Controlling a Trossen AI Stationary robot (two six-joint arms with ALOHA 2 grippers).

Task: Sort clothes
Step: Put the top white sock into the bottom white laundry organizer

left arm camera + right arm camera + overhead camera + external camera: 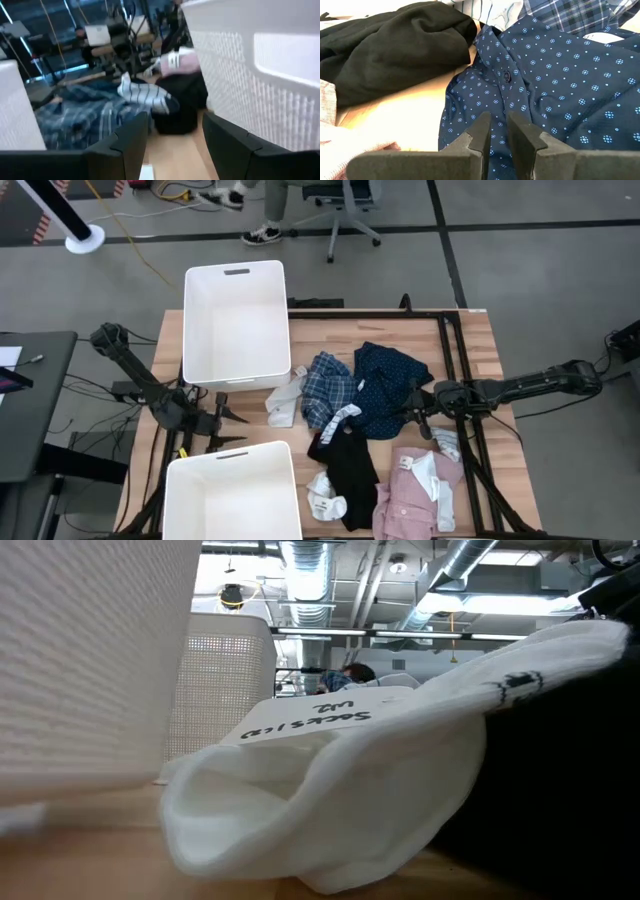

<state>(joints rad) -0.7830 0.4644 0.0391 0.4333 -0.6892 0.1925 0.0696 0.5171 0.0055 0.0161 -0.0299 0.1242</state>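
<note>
Nearest me, at the counter (470, 330) front edge: small white socks (326, 498) lying w/ a handwritten paper tag, touching the black top (350, 465). Pink shirt (415, 490) just beside them, crumpled at the front right. Front white bin (232, 492) sits on the left.

Mid counter: left claw (232, 428) between the two bins, fingers (125, 145) apart to a middling gap, nothing in them, pointing toward the clothes pile. Right claw (414, 408) low over the navy dotted shirt (390, 388), at its right edge. Its fingers (481, 134) stand close together w/ only a thin slit between, tips just above the dotted fabric; can't tell if they pinch any cloth.

Blue plaid shirt (328, 385) lies left of the navy one, overlapping it, w/ a white-grey garment (284, 400) at its left edge near the bin corner. Black top runs from the plaid shirt down toward the socks.

Farther back: second white bin (236, 325) at the counter's back left. Beyond the counter, on the floor, an office chair (340, 210) and a person's shoe (262, 234).
</note>
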